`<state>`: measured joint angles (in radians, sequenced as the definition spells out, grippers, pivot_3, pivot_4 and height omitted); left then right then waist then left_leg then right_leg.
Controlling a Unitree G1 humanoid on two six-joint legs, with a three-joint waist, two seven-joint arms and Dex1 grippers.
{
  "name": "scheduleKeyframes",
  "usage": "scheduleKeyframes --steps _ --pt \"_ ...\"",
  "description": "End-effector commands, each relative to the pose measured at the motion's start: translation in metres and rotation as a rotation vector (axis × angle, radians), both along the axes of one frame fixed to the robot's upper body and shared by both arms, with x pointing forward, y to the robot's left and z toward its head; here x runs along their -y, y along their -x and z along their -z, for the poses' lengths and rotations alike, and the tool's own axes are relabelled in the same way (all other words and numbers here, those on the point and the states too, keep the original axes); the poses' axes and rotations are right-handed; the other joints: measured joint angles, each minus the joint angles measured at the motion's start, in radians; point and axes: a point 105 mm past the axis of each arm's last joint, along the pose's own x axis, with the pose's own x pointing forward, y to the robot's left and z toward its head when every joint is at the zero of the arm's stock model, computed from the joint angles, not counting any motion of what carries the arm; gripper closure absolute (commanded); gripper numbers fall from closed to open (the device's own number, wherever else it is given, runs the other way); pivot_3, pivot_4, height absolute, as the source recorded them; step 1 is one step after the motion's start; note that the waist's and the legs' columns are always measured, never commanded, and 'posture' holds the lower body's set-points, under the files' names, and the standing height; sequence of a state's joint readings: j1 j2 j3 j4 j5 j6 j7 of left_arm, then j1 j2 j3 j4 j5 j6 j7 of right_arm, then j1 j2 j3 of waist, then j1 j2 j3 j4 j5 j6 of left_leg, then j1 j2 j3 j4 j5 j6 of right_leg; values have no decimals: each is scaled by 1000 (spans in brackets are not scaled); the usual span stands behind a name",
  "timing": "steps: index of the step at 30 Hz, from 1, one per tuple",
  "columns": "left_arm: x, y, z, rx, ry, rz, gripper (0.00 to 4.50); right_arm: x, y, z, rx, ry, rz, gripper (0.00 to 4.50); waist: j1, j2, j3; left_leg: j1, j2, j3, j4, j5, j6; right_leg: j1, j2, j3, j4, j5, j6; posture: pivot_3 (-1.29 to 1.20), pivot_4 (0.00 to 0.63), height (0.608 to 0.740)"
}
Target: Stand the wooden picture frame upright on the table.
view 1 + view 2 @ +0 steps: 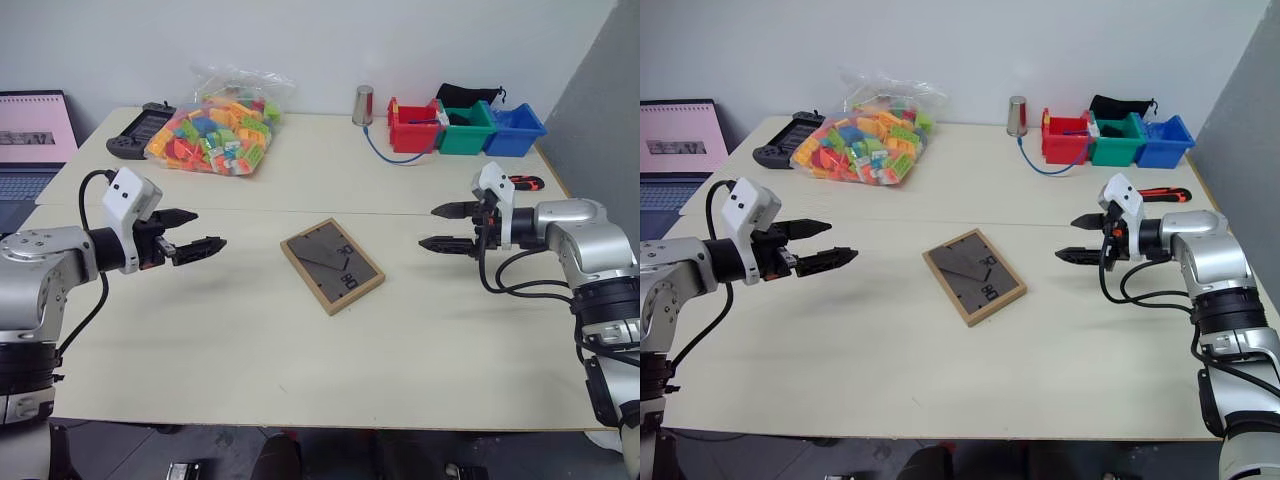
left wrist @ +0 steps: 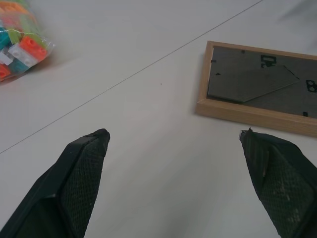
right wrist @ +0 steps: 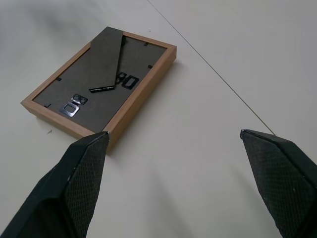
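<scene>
Picture frame (image 1: 332, 265) flat, back up, on worktop (image 1: 300, 350), long axis diagonal; between spread, empty left end effector (image 1: 196, 232) and right end effector (image 1: 448, 227), the right one nearer.

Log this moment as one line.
frame: flat, back up, mid-table | left gripper: open, left of frame | right gripper: open, right of frame | nothing held

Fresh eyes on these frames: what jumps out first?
The wooden picture frame lies flat, back side up, mid-table between the two arms, its stand flap showing. The left claw and right claw hang open on either side of it, pointing inward, touching nothing. At the far edge of the table, a clear bag of bright toy bricks sits to the left and red, green and blue bins to the right.
</scene>
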<state>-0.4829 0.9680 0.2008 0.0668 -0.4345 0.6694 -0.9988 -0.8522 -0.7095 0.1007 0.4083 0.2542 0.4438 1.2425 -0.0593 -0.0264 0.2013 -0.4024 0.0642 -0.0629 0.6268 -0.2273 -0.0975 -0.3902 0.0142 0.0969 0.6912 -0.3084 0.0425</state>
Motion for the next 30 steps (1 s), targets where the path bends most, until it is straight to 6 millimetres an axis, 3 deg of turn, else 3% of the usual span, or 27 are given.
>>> scheduleKeyframes --steps 1,22,29,30 --pt "-1 2 -14 54 -39 -10 0 2 -2 -14 56 16 -5 24 0 0 0 0 0 0 0 0 0 0 0 0 0 0 0 0 150 740" --pt "-1 0 2 3 16 -61 0 0 -11 -10 70 18 16 24 0 0 0 1 0 0 1 0 0 0 0 0 3 0 0 0 150 740" --pt "7 -1 7 -1 38 -40 0 -6 -14 -5 71 -2 19 24 0 0 0 1 0 0 1 0 0 0 0 0 4 0 0 0 150 740" --pt "9 0 11 -7 31 -34 362 -9 -14 -5 69 -14 19 391 0 0 0 1 0 0 1 0 0 0 0 0 4 0 0 0 150 740"
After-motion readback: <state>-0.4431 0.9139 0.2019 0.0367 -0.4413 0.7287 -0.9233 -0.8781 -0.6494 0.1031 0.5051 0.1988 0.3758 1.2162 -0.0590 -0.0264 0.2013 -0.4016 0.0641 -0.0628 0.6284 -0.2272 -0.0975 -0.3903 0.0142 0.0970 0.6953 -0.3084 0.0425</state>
